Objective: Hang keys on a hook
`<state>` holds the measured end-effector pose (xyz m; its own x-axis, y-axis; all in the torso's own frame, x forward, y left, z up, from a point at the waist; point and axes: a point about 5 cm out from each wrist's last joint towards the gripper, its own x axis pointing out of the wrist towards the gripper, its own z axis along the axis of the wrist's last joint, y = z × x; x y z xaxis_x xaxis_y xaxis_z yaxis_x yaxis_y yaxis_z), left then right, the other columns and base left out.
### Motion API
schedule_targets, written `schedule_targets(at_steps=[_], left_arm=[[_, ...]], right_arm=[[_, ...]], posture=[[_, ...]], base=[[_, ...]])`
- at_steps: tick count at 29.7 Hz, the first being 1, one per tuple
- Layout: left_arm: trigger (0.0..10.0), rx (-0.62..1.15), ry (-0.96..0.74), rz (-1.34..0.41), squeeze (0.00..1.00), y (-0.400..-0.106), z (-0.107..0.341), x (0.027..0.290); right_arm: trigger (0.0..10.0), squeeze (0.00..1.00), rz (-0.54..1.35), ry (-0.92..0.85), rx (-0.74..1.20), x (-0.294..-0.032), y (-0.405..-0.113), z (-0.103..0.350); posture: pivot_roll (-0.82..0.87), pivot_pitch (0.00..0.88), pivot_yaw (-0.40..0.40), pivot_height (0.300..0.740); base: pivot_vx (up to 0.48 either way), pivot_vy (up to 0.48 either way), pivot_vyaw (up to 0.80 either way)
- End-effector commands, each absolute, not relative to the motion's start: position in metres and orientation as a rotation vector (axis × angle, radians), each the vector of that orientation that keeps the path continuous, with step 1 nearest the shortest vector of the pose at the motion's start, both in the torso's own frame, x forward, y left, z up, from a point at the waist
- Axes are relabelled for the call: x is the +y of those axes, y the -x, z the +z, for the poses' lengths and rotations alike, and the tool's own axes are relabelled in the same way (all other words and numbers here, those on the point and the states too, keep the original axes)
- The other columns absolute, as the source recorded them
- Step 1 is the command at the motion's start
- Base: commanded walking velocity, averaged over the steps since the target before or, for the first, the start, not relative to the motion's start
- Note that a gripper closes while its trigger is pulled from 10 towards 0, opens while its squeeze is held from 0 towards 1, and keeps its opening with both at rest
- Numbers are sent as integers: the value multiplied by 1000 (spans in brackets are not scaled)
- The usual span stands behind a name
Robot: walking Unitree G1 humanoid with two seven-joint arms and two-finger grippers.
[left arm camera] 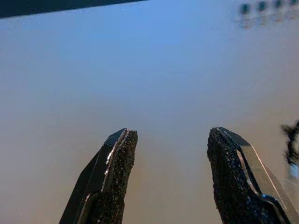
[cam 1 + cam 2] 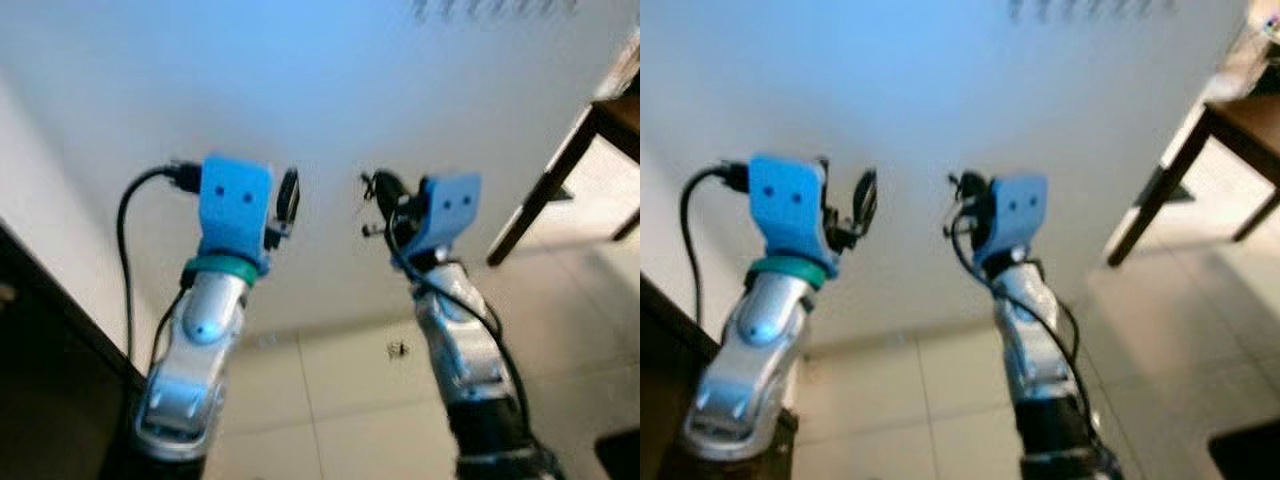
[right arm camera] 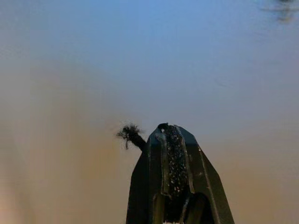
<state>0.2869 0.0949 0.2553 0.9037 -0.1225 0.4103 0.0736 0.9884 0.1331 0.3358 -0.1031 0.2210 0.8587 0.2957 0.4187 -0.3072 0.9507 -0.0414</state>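
Observation:
A row of small hooks [image 2: 490,8] is fixed high on the white wall [image 2: 330,90], above and right of both raised arms. My right gripper [image 2: 378,202] is shut, and a frayed black cord end [image 3: 128,133] sticks out beside its fingertips [image 3: 173,140]. The keys themselves are hidden. A small dark thing [image 2: 398,348] shows low beside my right forearm; I cannot tell what it is. My left gripper [image 1: 171,133] is open with nothing between its fingers, level with the right gripper and short of the wall.
A dark wooden table [image 2: 560,165] stands at the right against the wall. Dark furniture [image 2: 40,360] runs along my left side. Pale tiled floor [image 2: 330,400] lies below, with a dark object [image 2: 622,455] at the lower right corner.

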Motion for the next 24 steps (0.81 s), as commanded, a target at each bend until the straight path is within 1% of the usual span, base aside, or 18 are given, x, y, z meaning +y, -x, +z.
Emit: schedule_targets(at_steps=[1,8,24], left_arm=[[10000,-445,-120,-140,0,-286,257,88],[10000,-441,-100,-179,0,-285,257,82],[10000,-426,-128,-195,0,-284,254,82]], right_arm=[[10000,0,307,-38,-439,-106,-334,220],[10000,0,300,-31,-435,-107,-334,218],[10000,0,304,-35,-428,-106,-334,216]], posture=[[-91,19,69,740],[-92,22,70,740],[-84,29,70,740]], base=[[0,0,0],[0,0,0],[0,0,0]])
